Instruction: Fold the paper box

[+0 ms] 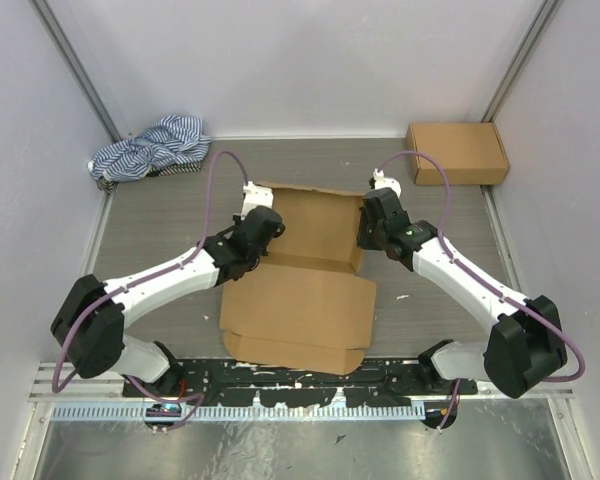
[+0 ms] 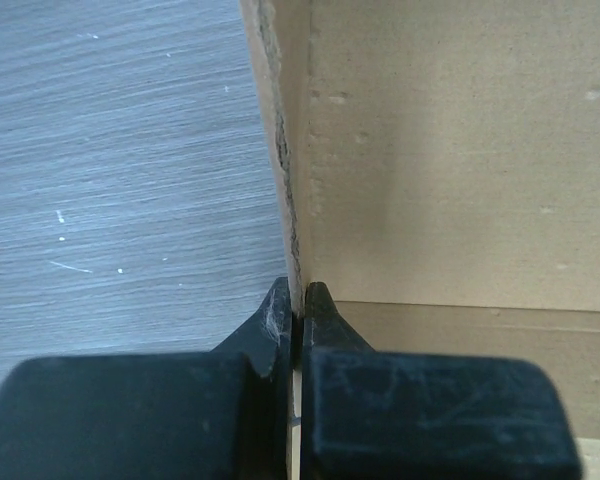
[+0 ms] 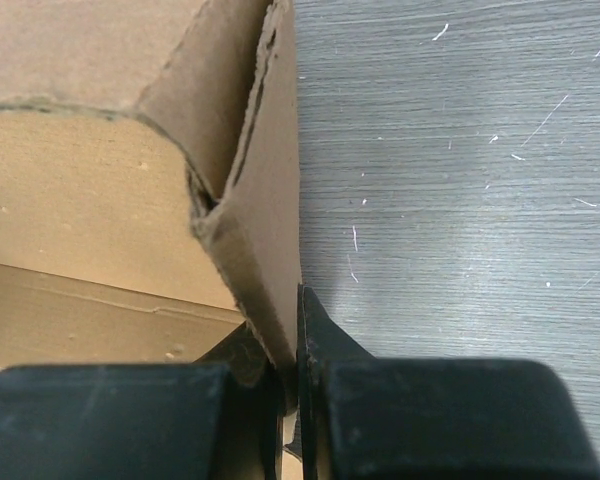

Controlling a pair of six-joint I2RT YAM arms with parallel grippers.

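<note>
Counting 2 boxes, 1 cloth, 2 arms. Paper box centred on counter; spare box back-R of it, cloth back-L. Arms angle inward: L jaws clenched on its L wall, R jaws on R wall.

The whole table is seen from high at six o'clock, facing twelve. Each wrist view is set very close against the paper box, which is shared by all views.
</note>
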